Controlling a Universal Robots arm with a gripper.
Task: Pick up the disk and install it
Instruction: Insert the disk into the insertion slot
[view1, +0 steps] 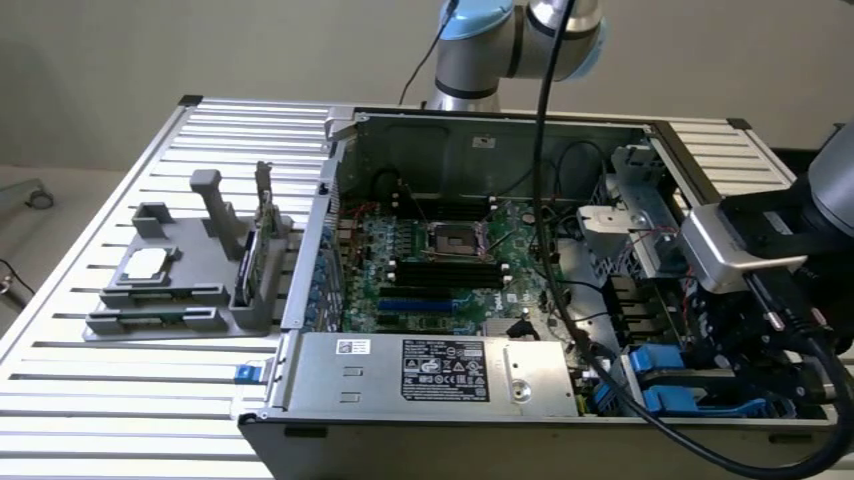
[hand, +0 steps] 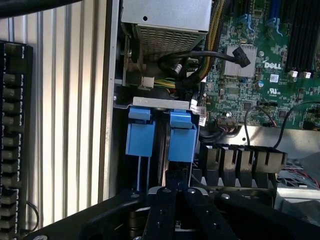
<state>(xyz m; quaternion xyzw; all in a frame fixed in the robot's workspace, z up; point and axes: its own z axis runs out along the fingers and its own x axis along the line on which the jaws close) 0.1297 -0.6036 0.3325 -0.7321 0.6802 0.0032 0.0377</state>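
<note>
My gripper (hand: 175, 186) hangs over the drive bay at the corner of the open computer case (view1: 334, 200), at the exterior view's lower right (view1: 707, 372). Its black fingers (hand: 161, 210) are shut on nothing, at the disk's end. The disk stands on edge in the bay, showing its blue carrier end and a grey strip beside it. A second blue carrier (hand: 140, 135) sits in the slot next to it, close alongside.
The silver power supply (view1: 427, 368) borders the bay, with black cables (hand: 200, 60) looping over the green motherboard (view1: 441, 260). A grey fixture (view1: 174, 290) holding a small silver chip (view1: 144, 262) stands on the slatted table (view1: 134, 380) at the exterior view's left.
</note>
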